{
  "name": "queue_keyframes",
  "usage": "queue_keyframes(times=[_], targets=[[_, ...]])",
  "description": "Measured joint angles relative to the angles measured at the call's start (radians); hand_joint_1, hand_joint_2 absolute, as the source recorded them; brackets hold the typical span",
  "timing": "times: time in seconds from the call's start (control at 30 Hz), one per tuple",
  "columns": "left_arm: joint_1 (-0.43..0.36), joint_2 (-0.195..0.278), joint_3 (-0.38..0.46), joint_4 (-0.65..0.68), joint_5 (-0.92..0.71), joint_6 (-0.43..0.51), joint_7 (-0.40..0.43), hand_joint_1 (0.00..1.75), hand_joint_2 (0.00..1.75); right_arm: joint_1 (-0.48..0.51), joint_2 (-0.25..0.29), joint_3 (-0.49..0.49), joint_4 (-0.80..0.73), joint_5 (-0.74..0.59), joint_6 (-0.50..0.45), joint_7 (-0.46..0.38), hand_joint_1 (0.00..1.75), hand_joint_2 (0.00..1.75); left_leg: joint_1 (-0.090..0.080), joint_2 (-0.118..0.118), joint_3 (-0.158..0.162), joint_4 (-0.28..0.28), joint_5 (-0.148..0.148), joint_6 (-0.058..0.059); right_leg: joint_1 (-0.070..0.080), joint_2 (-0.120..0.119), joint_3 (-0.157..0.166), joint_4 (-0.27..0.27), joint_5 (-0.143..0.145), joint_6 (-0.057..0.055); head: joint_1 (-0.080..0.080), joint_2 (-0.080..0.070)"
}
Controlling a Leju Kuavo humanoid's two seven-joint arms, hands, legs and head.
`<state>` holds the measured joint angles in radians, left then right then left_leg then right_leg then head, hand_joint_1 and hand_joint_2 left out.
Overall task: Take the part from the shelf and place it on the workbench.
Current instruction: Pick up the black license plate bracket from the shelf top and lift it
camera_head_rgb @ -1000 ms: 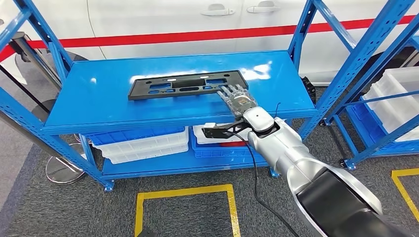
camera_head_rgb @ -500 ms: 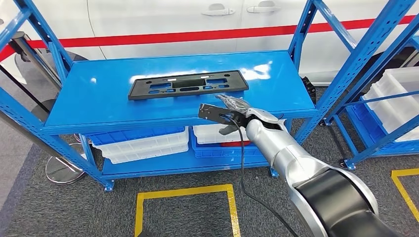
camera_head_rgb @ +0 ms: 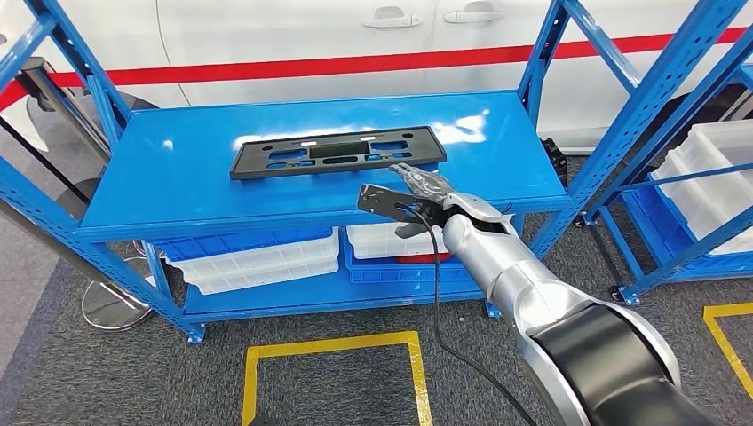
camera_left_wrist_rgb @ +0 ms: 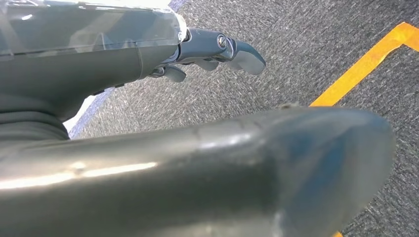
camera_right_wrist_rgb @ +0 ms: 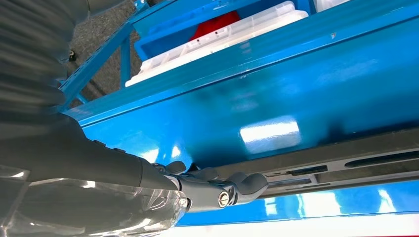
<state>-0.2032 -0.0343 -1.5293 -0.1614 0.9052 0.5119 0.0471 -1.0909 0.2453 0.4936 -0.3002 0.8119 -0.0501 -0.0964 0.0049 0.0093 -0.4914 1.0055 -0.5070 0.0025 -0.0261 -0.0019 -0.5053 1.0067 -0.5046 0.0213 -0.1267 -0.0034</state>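
Observation:
The part, a long black plastic plate with cut-outs (camera_head_rgb: 337, 153), lies flat on the top board of the blue shelf (camera_head_rgb: 178, 177). My right hand (camera_head_rgb: 424, 193) is turned on its side over the board's front right area, just in front of the part's right end. It holds nothing. In the right wrist view its loosely bent fingers (camera_right_wrist_rgb: 247, 183) reach close to the part's edge (camera_right_wrist_rgb: 346, 165); contact cannot be told. My left hand (camera_left_wrist_rgb: 207, 49) hangs over grey carpet, holding nothing.
White bins (camera_head_rgb: 257, 262) sit in blue trays on the lower shelf. A second blue rack with white bins (camera_head_rgb: 710, 177) stands at the right. A white car (camera_head_rgb: 355, 35) is behind the shelf. Yellow tape (camera_head_rgb: 337, 342) marks the floor. A black cable (camera_head_rgb: 439, 293) hangs from my right wrist.
My right hand lay flat, palm down, just in front of the part's right end a second ago. It has since rolled onto its side. The part has not moved.

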Motion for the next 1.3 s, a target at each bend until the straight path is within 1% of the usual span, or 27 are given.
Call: queue_keyframes(times=[0.37, 0.43, 0.47, 0.5, 0.53, 0.57, 0.6, 0.67, 0.7, 0.73, 0.77, 0.8, 0.83, 0.87, 0.9, 0.93, 0.97, 1.0, 1.03, 1.07, 1.1, 1.13, 1.17, 1.2, 1.23, 1.27, 1.3], targets=[[-0.004, 0.0, 0.023, 0.0, 0.071, -0.047, -0.014, 0.0, 0.0, 0.001, -0.003, 0.0, 0.008, 0.009, 0.001, 0.003, 0.0, 1.75, 0.0, 0.0, 0.0, 0.0, 0.0, 0.0, 0.0, 0.0, 0.0, 0.0, 0.0, 0.0, 0.0, 0.0], [-0.009, 0.003, 0.035, 0.0, 0.086, -0.062, -0.02, 0.0, 0.0, 0.001, -0.003, 0.0, 0.009, 0.01, 0.002, 0.003, 0.0, 1.75, -0.002, 0.0, -0.002, 0.002, -0.001, 0.005, -0.005, 0.0, 0.0, -0.008, 0.004, 0.006, 0.0, 0.0], [-0.012, 0.005, 0.04, 0.0, 0.09, -0.065, -0.022, 0.0, 0.0, 0.0, -0.002, 0.0, 0.007, 0.01, 0.002, 0.004, 0.0, 1.75, -0.002, 0.0, 0.001, -0.006, 0.001, 0.01, -0.006, 0.0, 0.003, -0.015, 0.007, 0.01, 0.0, 0.0], [-0.014, 0.007, 0.045, 0.0, 0.094, -0.068, -0.024, 0.0, 0.0, -0.001, -0.003, 0.0, 0.006, 0.01, 0.002, 0.004, 0.0, 1.75, 0.0, 0.0, 0.008, -0.019, 0.005, 0.016, -0.008, 0.0, 0.004, -0.019, 0.01, 0.014, 0.0, 0.0], [-0.017, 0.007, 0.049, 0.0, 0.097, -0.069, -0.026, 0.0, 0.0, -0.002, -0.004, 0.0, 0.005, 0.011, 0.003, 0.004, 0.0, 1.75, 0.003, 0.001, 0.019, -0.038, 0.009, 0.02, -0.007, 0.001, -0.002, -0.009, 0.009, 0.015, 0.0, 0.0], [-0.019, 0.007, 0.053, 0.0, 0.099, -0.07, -0.027, 0.0, 0.0, -0.004, -0.005, 0.0, 0.003, 0.011, 0.004, 0.005, 0.0, 1.75, 0.006, 0.003, 0.03, -0.053, 0.014, 0.024, -0.006, 0.001, -0.022, 0.022, 0.003, 0.014, 0.001, 0.0], [-0.019, 0.007, 0.057, 0.0, 0.101, -0.071, -0.029, 0.0, 0.0, -0.005, -0.007, 0.0, 0.004, 0.012, 0.005, 0.006, 0.0, 1.75, 0.008, 0.004, 0.039, -0.063, 0.014, 0.026, -0.005, 0.001, -0.06, 0.077, -0.009, 0.013, 0.001, 0.0], [-0.02, 0.007, 0.061, 0.0, 0.102, -0.072, -0.03, 0.0, 0.0, 0.0, -0.01, 0.0, 0.007, 0.013, 0.01, 0.009, 0.0, 1.75, 0.009, 0.004, 0.053, -0.067, 0.004, 0.028, -0.006, 0.002, -0.164, 0.215, -0.029, 0.013, 0.001, 0.0], [-0.019, 0.007, 0.062, 0.0, 0.102, -0.072, -0.031, 0.0, 0.0, 0.006, -0.012, 0.0, 0.009, 0.014, 0.011, 0.011, 0.0, 1.75, 0.009, 0.003, 0.062, -0.067, -0.004, 0.027, -0.007, 0.002, -0.209, 0.258, -0.018, 0.015, 0.001, 0.0], [-0.017, 0.007, 0.063, 0.0, 0.102, -0.072, -0.032, 0.0, 0.0, 0.011, -0.014, 0.0, 0.011, 0.014, 0.012, 0.012, 0.0, 1.75, 0.01, 0.0, 0.075, -0.066, -0.015, 0.024, -0.009, 0.001, -0.236, 0.262, 0.017, 0.016, 0.001, 0.0], [-0.014, 0.007, 0.064, 0.0, 0.102, -0.072, -0.033, 0.0, 0.0, 0.014, -0.016, 0.0, 0.013, 0.014, 0.012, 0.013, 0.0, 1.75, 0.012, -0.003, 0.091, -0.066, -0.028, 0.02, -0.01, 0.001, -0.243, 0.223, 0.073, 0.016, 0.001, 0.0], [-0.011, 0.007, 0.064, 0.0, 0.102, -0.072, -0.035, 0.0, 0.0, 0.017, -0.018, 0.0, 0.014, 0.014, 0.012, 0.013, 0.0, 1.75, 0.015, -0.004, 0.109, -0.066, -0.043, 0.015, -0.01, -0.001, -0.236, 0.162, 0.132, 0.016, 0.001, 0.0], [-0.009, 0.006, 0.064, 0.0, 0.101, -0.072, -0.037, 0.0, 0.0, 0.018, -0.023, 0.0, 0.016, 0.014, 0.011, 0.013, 0.0, 1.75, 0.015, -0.005, 0.123, -0.066, -0.058, 0.007, -0.008, -0.002, -0.224, 0.111, 0.173, 0.015, 0.001, 0.0], [-0.009, 0.006, 0.064, 0.0, 0.101, -0.073, -0.04, 0.0, 0.0, 0.02, -0.025, 0.0, 0.017, 0.014, 0.01, 0.013, 0.0, 1.75, 0.015, -0.006, 0.133, -0.068, -0.071, -0.001, -0.004, -0.004, -0.209, 0.068, 0.188, 0.011, 0.001, 0.0], [-0.01, 0.006, 0.065, 0.0, 0.1, -0.074, -0.042, 0.0, 0.0, 0.022, -0.028, 0.0, 0.018, 0.014, 0.009, 0.011, 0.0, 1.75, 0.015, -0.004, 0.137, -0.07, -0.081, -0.009, 0.0, -0.004, -0.199, 0.047, 0.176, 0.004, 0.001, 0.0], [-0.011, 0.006, 0.065, 0.0, 0.1, -0.076, -0.043, 0.0, 0.0, 0.023, -0.03, 0.001, 0.019, 0.015, 0.008, 0.01, 0.0, 1.75, 0.015, -0.003, 0.14, -0.076, -0.086, -0.017, 0.006, -0.002, -0.193, 0.043, 0.153, -0.006, 0.0, 0.0], [-0.012, 0.006, 0.065, 0.0, 0.099, -0.078, -0.044, 0.0, 0.0, 0.024, -0.03, 0.001, 0.019, 0.015, 0.006, 0.009, 0.0, 1.75, 0.015, -0.001, 0.149, -0.085, -0.091, -0.024, 0.007, 0.0, -0.184, 0.031, 0.134, -0.016, 0.0, 0.0], [-0.013, 0.006, 0.065, 0.0, 0.098, -0.079, -0.045, 0.0, 0.0, 0.026, -0.031, 0.001, 0.017, 0.015, 0.005, 0.009, 0.0, 1.75, 0.016, 0.0, 0.159, -0.091, -0.097, -0.029, 0.007, 0.003, -0.176, 0.026, 0.12, -0.024, 0.0, 0.0], [-0.014, 0.006, 0.065, 0.0, 0.098, -0.081, -0.045, 0.0, 0.0, 0.026, -0.033, 0.001, 0.016, 0.014, 0.004, 0.009, 0.0, 1.75, 0.017, 0.001, 0.16, -0.08, -0.104, -0.032, 0.005, 0.005, -0.165, 0.021, 0.109, -0.031, 0.0, 0.0], [-0.016, 0.006, 0.066, 0.0, 0.097, -0.082, -0.046, 0.0, 0.0, 0.027, -0.034, 0.001, 0.015, 0.014, 0.003, 0.009, 0.0, 1.75, 0.017, 0.0, 0.144, -0.039, -0.117, -0.031, 0.004, 0.007, -0.149, 0.013, 0.1, -0.037, 0.0, 0.0], [-0.017, 0.006, 0.066, 0.0, 0.096, -0.083, -0.046, 0.0, 0.0, 0.03, -0.035, 0.001, 0.014, 0.013, 0.003, 0.008, 0.0, 1.75, 0.017, -0.001, 0.104, 0.03, -0.136, -0.028, 0.004, 0.008, -0.131, 0.004, 0.09, -0.041, -0.001, 0.0], [-0.017, 0.006, 0.066, 0.0, 0.096, -0.084, -0.046, 0.0, 0.0, 0.035, -0.035, 0.001, 0.015, 0.012, 0.004, 0.008, 0.0, 1.75, 0.016, -0.002, 0.044, 0.122, -0.154, -0.023, 0.006, 0.009, -0.112, -0.005, 0.08, -0.044, -0.001, 0.0], [-0.015, 0.006, 0.065, 0.0, 0.096, -0.084, -0.046, 0.0, 0.0, 0.043, -0.036, 0.001, 0.016, 0.012, 0.005, 0.007, 0.0, 1.75, 0.015, -0.003, -0.021, 0.207, -0.164, -0.02, 0.009, 0.01, -0.092, -0.012, 0.07, -0.045, -0.001, 0.0], [-0.012, 0.006, 0.065, 0.0, 0.096, -0.085, -0.046, 0.0, 0.0, 0.051, -0.036, 0.001, 0.017, 0.012, 0.008, 0.006, 0.0, 1.75, 0.013, -0.004, -0.081, 0.264, -0.154, -0.019, 0.011, 0.012, -0.071, -0.017, 0.058, -0.044, -0.001, 0.0], [-0.008, 0.006, 0.065, 0.0, 0.097, -0.086, -0.046, 0.0, 0.0, 0.057, -0.036, 0.001, 0.018, 0.011, 0.01, 0.005, 0.0, 1.75, 0.012, -0.005, -0.127, 0.281, -0.117, -0.019, 0.012, 0.014, -0.049, -0.02, 0.044, -0.043, -0.001, 0.0], [-0.005, 0.006, 0.066, 0.0, 0.097, -0.087, -0.046, 0.0, 0.0, 0.06, -0.036, 0.001, 0.019, 0.011, 0.012, 0.004, 0.0, 1.75, 0.013, -0.005, -0.153, 0.252, -0.054, -0.02, 0.012, 0.017, -0.025, -0.021, 0.03, -0.041, -0.001, 0.0], [-0.003, 0.006, 0.066, 0.0, 0.097, -0.087, -0.046, 0.0, 0.0, 0.061, -0.036, 0.001, 0.019, 0.011, 0.014, 0.003, 0.0, 1.75, 0.014, -0.005, -0.166, 0.191, 0.024, -0.019, 0.012, 0.02, -0.001, -0.021, 0.013, -0.038, -0.001, 0.0]])
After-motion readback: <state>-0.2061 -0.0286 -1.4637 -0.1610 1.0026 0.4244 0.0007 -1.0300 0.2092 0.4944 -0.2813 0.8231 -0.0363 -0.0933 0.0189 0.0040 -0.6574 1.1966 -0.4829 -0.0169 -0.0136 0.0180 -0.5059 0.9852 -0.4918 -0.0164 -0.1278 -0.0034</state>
